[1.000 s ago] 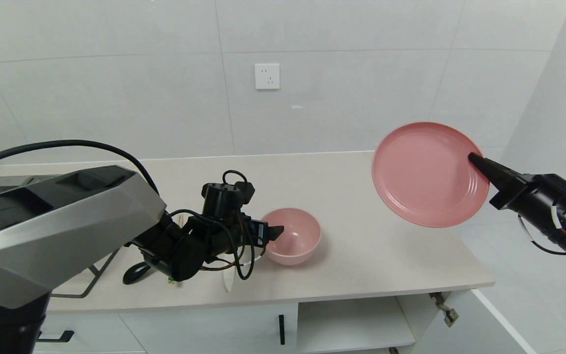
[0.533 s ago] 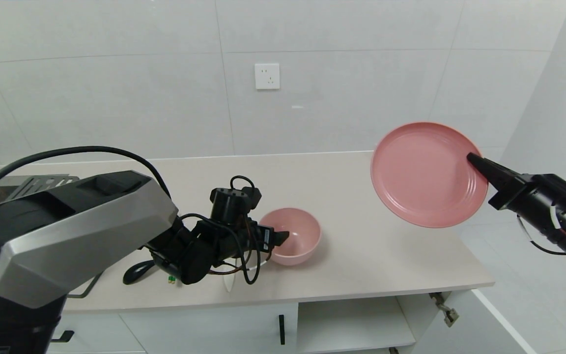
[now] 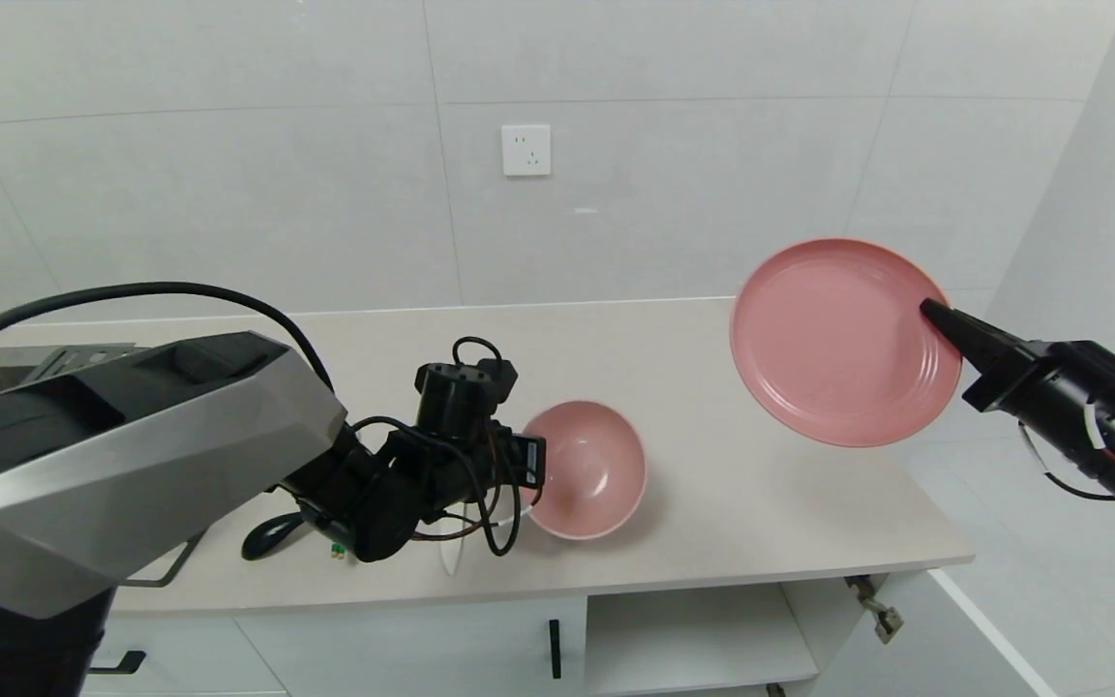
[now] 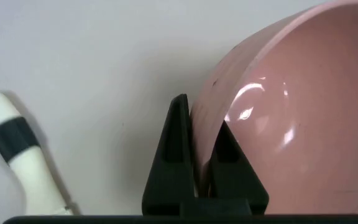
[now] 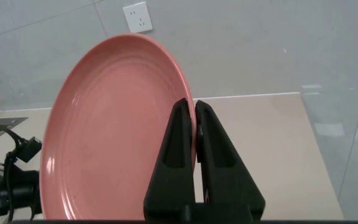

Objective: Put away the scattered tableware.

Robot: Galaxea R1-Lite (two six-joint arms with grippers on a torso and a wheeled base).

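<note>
1. A white knife (image 3: 451,556) lies near the counter's (image 3: 732,513) front edge.
2. Just behind it, the left gripper (image 3: 530,463) is clamped on the rim of a tilted pink bowl (image 3: 588,469).
3. The right gripper (image 3: 929,312) pinches a pink plate's (image 3: 833,339) rim, holding it in the air over the counter's right end.
4. A wall socket (image 3: 527,149) sits on the tiles behind.

Pink bowl (image 3: 585,469) tilted on edge; pink plate (image 3: 843,341) aloft, nearly upright.
</note>
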